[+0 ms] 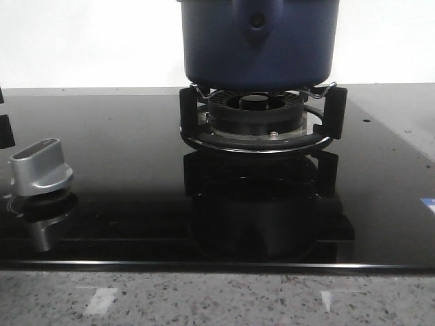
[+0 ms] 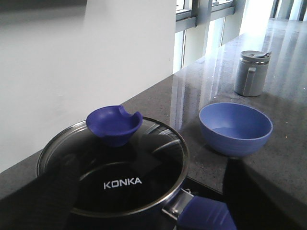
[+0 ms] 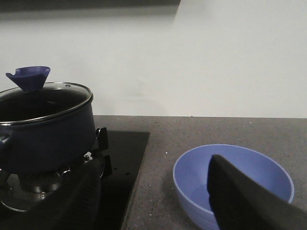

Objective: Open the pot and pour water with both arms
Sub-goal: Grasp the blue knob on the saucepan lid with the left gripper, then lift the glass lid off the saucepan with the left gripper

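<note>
Front view: pot cut off by top edge, rim and lid out of frame; neither gripper shows.

Left wrist view: pot handle cropped at bottom edge; dark fingers blurred, lower left.

Right wrist view: blue bowl partly hidden behind a blurred finger, lower right.

The pot is a dark navy blue with matte sides, and its glass lid has a silvery metal rim, white lettering and a deep blue knob. Its handle is the same blue. The cooktop is glossy black, mirroring the black burner, with a silver dial. The counter is speckled grey stone. A bowl is a softer periwinkle blue, a canister grey, the wall off-white.
</note>
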